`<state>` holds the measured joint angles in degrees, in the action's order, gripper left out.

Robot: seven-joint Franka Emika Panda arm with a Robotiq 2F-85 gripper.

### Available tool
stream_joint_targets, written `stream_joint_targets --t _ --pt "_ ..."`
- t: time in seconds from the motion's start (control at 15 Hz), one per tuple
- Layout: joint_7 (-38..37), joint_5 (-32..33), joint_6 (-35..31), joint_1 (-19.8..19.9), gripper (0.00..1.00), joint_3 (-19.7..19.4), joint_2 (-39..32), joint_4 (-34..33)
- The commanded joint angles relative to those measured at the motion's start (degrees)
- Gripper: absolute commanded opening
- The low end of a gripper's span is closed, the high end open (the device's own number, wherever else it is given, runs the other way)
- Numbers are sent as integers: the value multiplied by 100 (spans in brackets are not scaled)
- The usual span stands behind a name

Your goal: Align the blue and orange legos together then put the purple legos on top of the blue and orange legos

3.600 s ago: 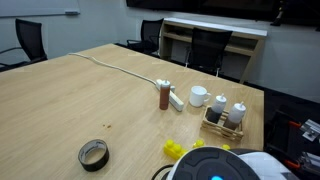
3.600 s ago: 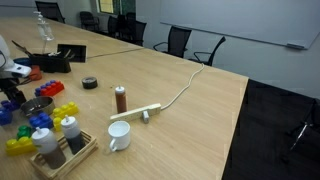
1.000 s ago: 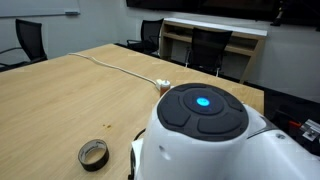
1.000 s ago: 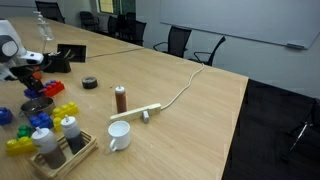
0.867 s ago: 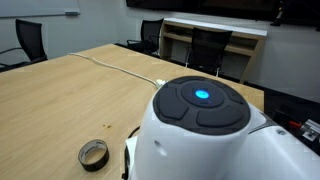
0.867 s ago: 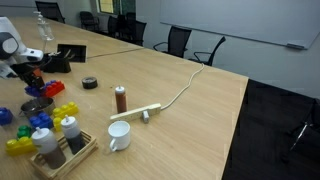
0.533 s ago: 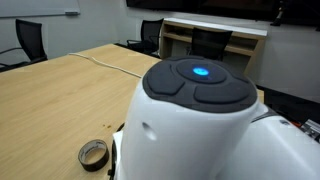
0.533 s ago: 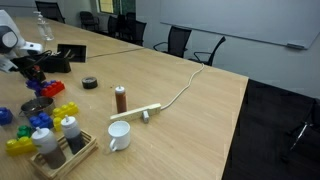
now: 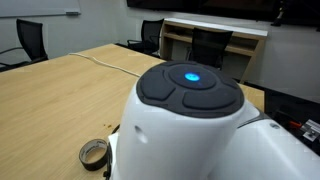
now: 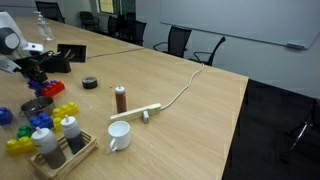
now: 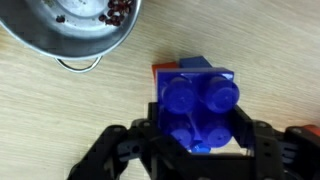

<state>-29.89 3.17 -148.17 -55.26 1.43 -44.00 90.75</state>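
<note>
In the wrist view my gripper (image 11: pixel 197 142) is shut on a blue-purple lego block (image 11: pixel 200 98) with four studs on top. It holds the block over the wooden table, and a bit of an orange lego (image 11: pixel 163 68) shows under the block's far left corner. Whether the two touch I cannot tell. In an exterior view the gripper (image 10: pixel 32 72) is at the far left, above a group of red (image 10: pixel 52 88), yellow (image 10: pixel 66 110) and blue (image 10: pixel 36 120) legos. In an exterior view the robot's white body (image 9: pixel 190 120) hides the legos.
A metal bowl (image 11: pixel 75 30) with small red bits stands just beyond the gripper and also shows in an exterior view (image 10: pixel 37 104). On the table are a tape roll (image 10: pixel 90 82), a brown bottle (image 10: pixel 120 98), a white mug (image 10: pixel 118 135), a power strip (image 10: pixel 137 113) and a tray of bottles (image 10: pixel 62 150).
The arm has lifted from low over the table and moved farther in above the legos. The robot's body has swung across and now fills one exterior view.
</note>
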Motion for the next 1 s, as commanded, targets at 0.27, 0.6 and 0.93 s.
stream_joint_targets --t 0.27,0.6,0.93 --pt "241 -40 82 102 44 107 -404 -562" --pt "339 -54 197 97 44 141 -650 -880" --pt "418 -47 284 95 44 148 -723 -969"
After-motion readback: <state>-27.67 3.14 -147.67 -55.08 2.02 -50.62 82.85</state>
